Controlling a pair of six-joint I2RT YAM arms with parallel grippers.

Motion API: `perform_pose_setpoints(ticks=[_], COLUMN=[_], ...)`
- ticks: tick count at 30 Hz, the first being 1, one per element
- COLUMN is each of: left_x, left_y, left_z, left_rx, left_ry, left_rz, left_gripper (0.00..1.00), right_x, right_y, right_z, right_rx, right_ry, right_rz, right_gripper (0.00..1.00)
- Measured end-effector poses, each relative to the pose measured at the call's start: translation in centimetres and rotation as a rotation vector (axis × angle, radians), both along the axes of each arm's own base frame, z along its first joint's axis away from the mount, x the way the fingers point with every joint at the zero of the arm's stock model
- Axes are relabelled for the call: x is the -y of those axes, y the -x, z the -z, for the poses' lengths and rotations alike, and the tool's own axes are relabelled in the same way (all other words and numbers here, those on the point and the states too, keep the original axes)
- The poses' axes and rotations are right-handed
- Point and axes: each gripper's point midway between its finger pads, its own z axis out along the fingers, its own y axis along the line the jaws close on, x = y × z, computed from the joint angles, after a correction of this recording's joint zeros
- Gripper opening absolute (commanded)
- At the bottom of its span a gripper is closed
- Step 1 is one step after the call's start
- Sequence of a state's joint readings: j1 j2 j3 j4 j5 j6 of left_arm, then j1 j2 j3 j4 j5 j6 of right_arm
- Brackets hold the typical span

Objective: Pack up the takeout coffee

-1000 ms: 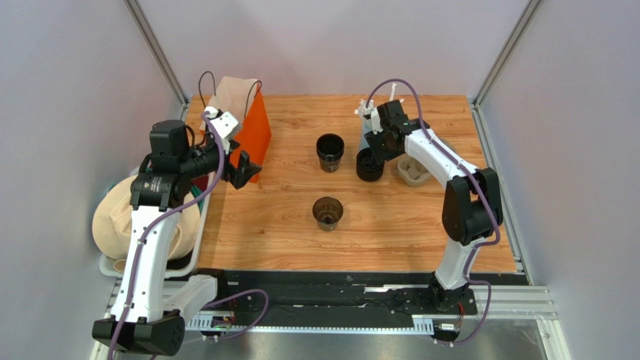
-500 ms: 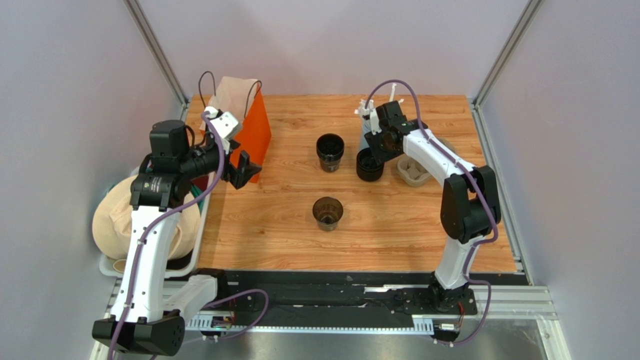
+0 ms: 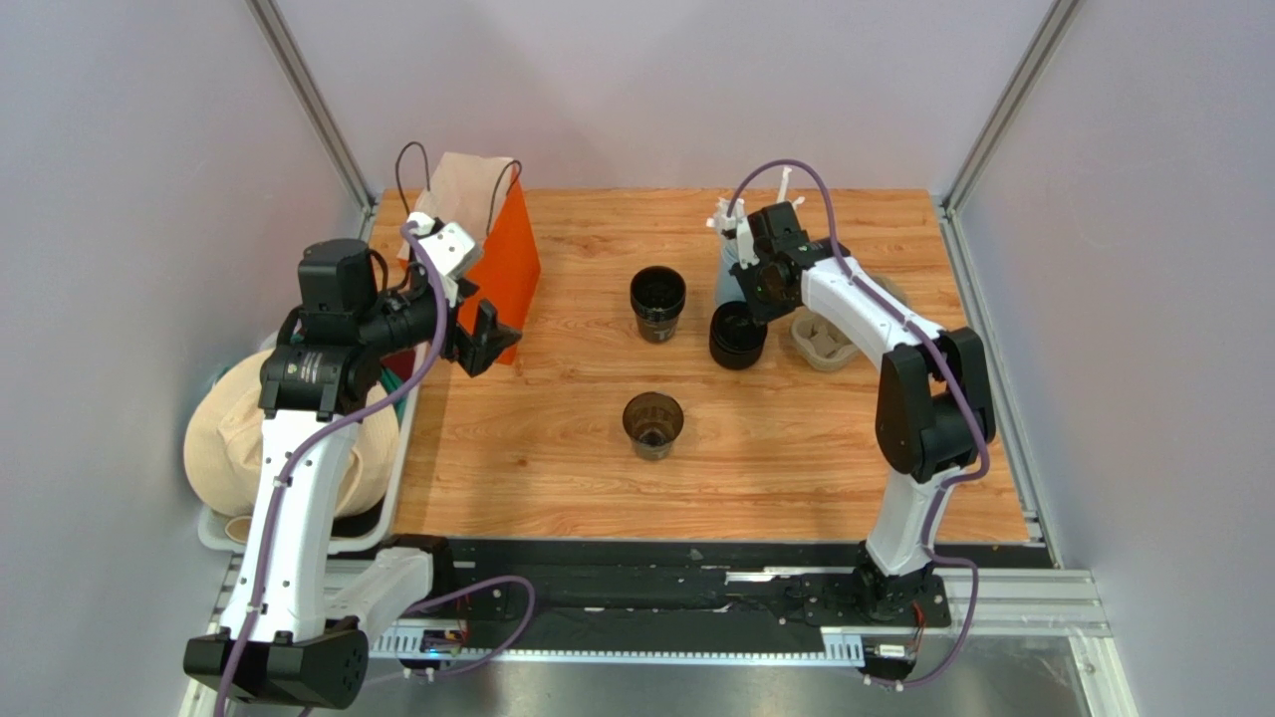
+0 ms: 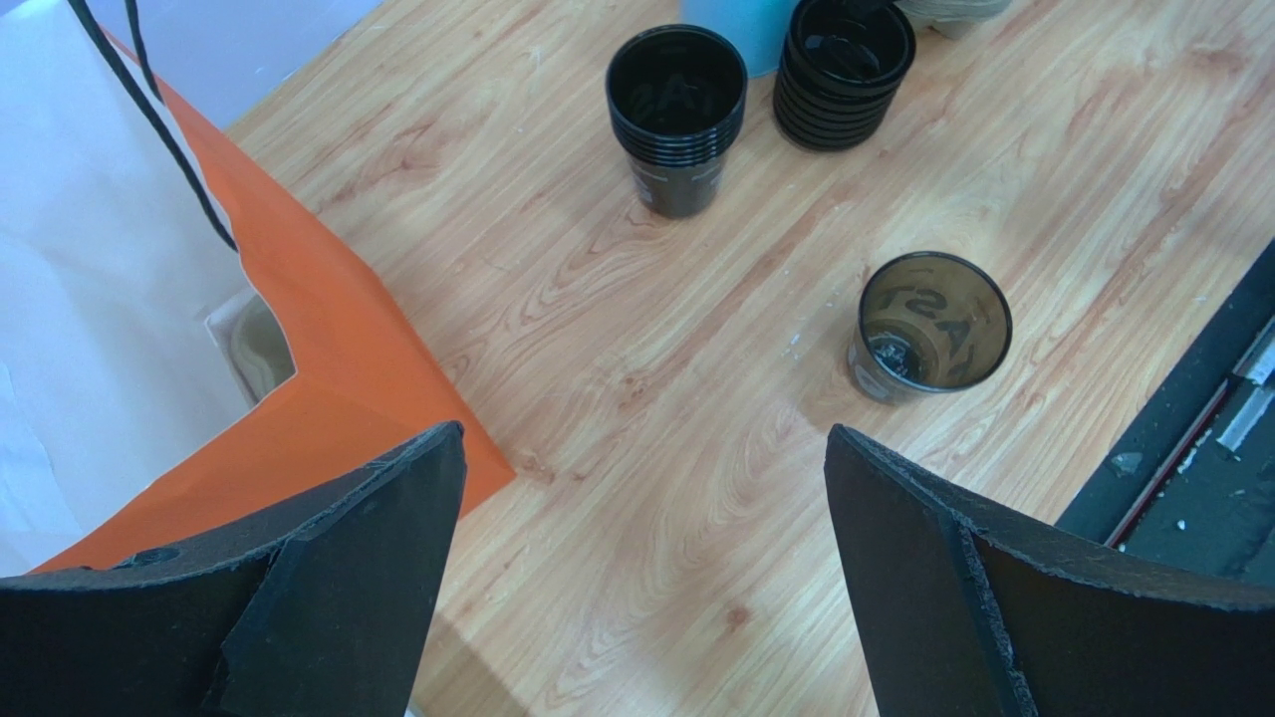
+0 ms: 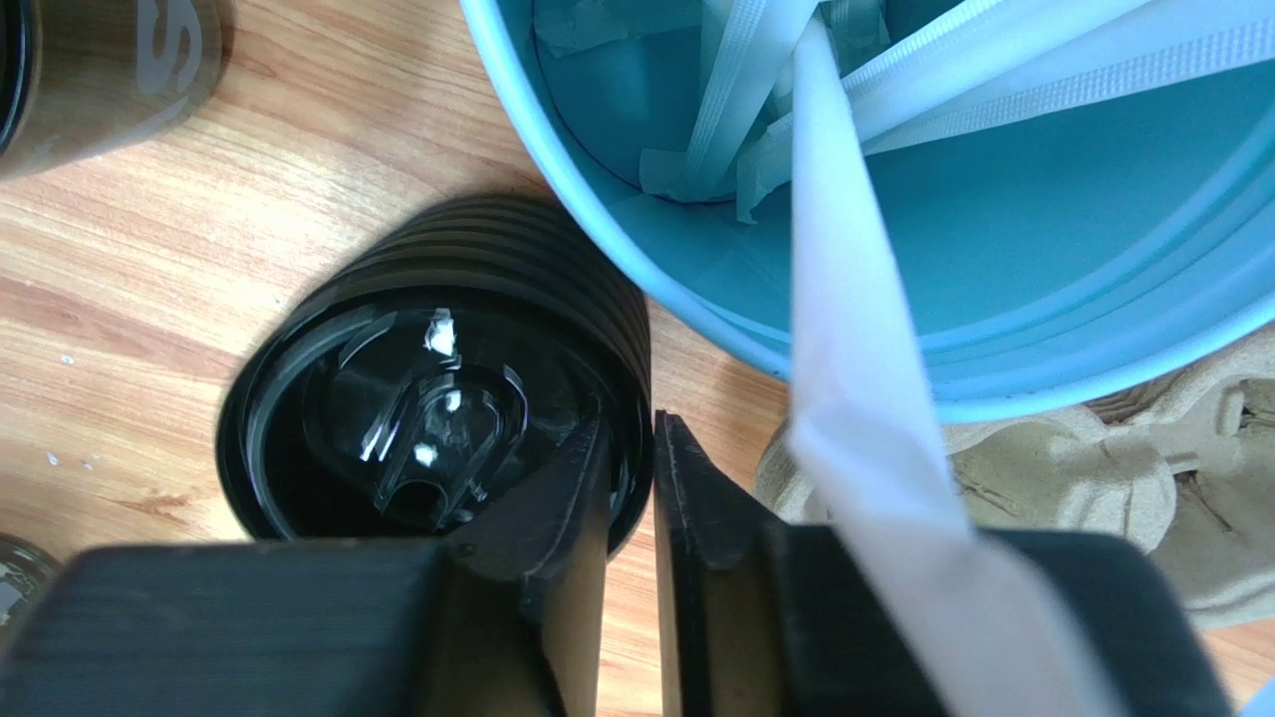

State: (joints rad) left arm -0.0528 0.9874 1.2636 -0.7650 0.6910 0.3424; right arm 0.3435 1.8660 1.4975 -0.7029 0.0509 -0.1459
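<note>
The takeout coffee cup, dark, brownish inside and with no lid on it, stands alone at the table's middle; it also shows in the left wrist view. My right gripper is over a stack of black lids. In the right wrist view the gripper pinches the rim of the top lid, one finger inside it and one outside. My left gripper is open and empty beside the orange paper bag, with wood between its fingertips.
A stack of dark cups stands behind the single cup. The pale blue cup of white straws touches the lid stack. A moulded cardboard tray lies to the right. A tan bundle sits in a bin off the left edge.
My right gripper has shifted very slightly over the lid stack. The left arm and the cups have not moved.
</note>
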Motion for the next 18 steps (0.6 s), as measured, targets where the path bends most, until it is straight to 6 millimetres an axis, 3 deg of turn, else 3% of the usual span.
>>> perform_pose_setpoints(ticks=[5,18], left_x=[0.0,0.01], left_y=[0.0,0.0], left_z=[-0.01,0.0], left_rx=[0.0,0.0], left_ry=[0.0,0.0], left_rz=[0.0,0.0], left_gripper=[0.99,0.99], right_x=[-0.04,-0.04], right_y=[-0.09,-0.09], right_z=[-0.04,-0.14], right_rx=[0.004,0.006], right_ry=[-0.002,-0.003], right_rz=[0.002,0.002], right_gripper=[0.1,0.07])
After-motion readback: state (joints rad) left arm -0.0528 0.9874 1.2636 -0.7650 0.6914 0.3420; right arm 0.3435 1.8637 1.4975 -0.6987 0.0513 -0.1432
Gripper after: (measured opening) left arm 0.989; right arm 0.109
